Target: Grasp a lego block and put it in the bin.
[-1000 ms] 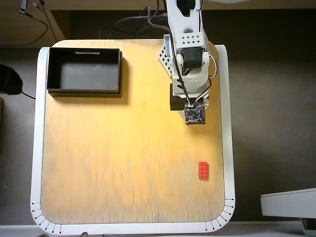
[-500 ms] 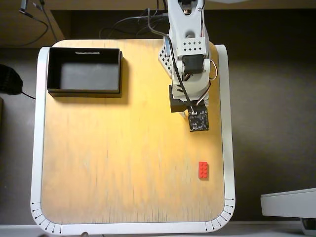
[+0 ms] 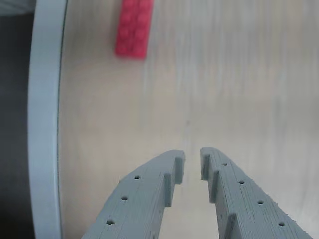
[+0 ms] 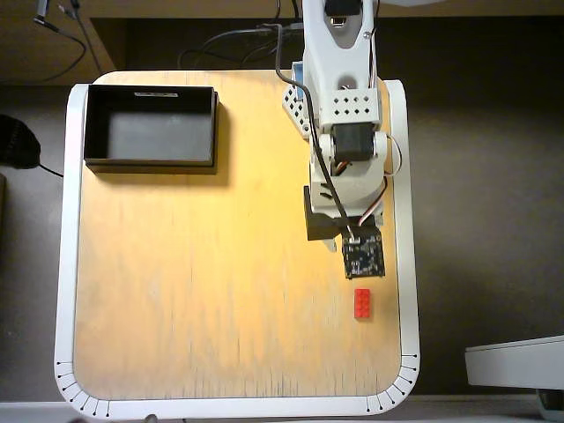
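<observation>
The red lego block (image 3: 132,30) lies flat on the pale wooden table, at the top left of the wrist view, ahead of and left of my gripper (image 3: 193,158). The grey jaws stand a small gap apart with nothing between them, above bare wood. In the overhead view the block (image 4: 362,303) lies near the table's right edge, just below the arm's wrist board (image 4: 363,257), which hides the fingers. The black bin (image 4: 150,163) stands empty at the table's far left corner, far from the arm.
The table's white rim (image 3: 45,124) runs down the left of the wrist view, close to the block; it also shows in the overhead view (image 4: 407,264). The arm's base (image 4: 339,53) stands at the table's top right. A white object (image 4: 515,363) lies off the table, lower right.
</observation>
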